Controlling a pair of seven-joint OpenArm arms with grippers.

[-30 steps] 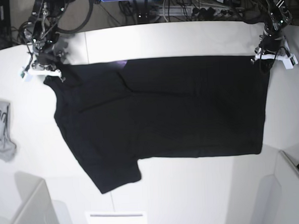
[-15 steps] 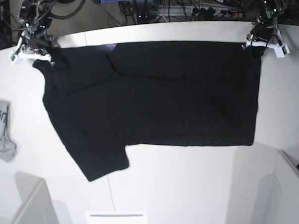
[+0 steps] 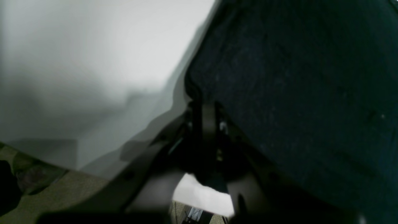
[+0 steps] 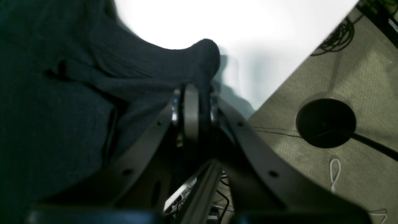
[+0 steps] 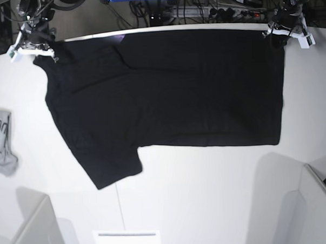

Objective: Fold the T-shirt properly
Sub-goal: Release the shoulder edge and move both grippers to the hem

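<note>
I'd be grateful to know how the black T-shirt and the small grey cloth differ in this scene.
The T-shirt is black and large, spread out over the table; the grey cloth is small, with dark lettering. The T-shirt is pinched at its far corners by the left gripper and right gripper; the grey cloth lies untouched at the table's edge. Only the grey cloth rests fully on the table; the T-shirt's far corners are held up above it.

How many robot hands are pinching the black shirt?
2. The right hand pinches the T-shirt at its far corner on the base view's left; the left hand pinches the far corner on that view's right. Both are shut on the cloth.
</note>
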